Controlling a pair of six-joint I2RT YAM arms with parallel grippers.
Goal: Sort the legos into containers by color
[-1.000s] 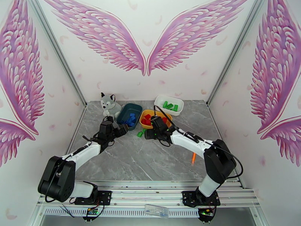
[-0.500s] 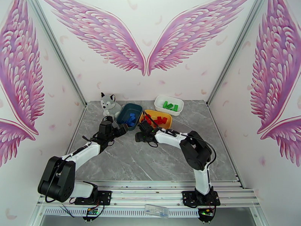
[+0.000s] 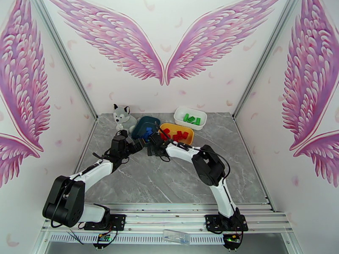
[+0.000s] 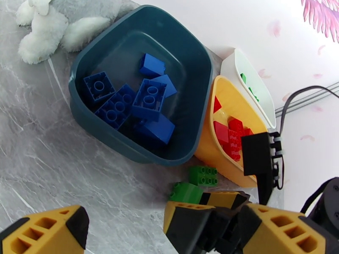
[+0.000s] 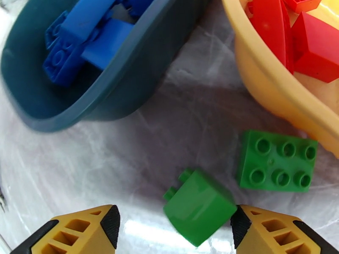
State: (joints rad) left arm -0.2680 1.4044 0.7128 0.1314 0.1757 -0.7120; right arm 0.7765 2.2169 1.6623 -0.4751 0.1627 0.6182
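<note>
Over a green brick (image 5: 199, 210) (tilted), right claw (image 5: 173, 223) gapes.

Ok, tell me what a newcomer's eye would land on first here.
Huge pink wings cover the walls. At the table's far side sit a teal tub of blue bricks, a yellow tub of red bricks and a white tub of green bricks, a plush husky beside the teal one. Two loose green bricks lie in front, the open right gripper over the tilted brick.
</note>
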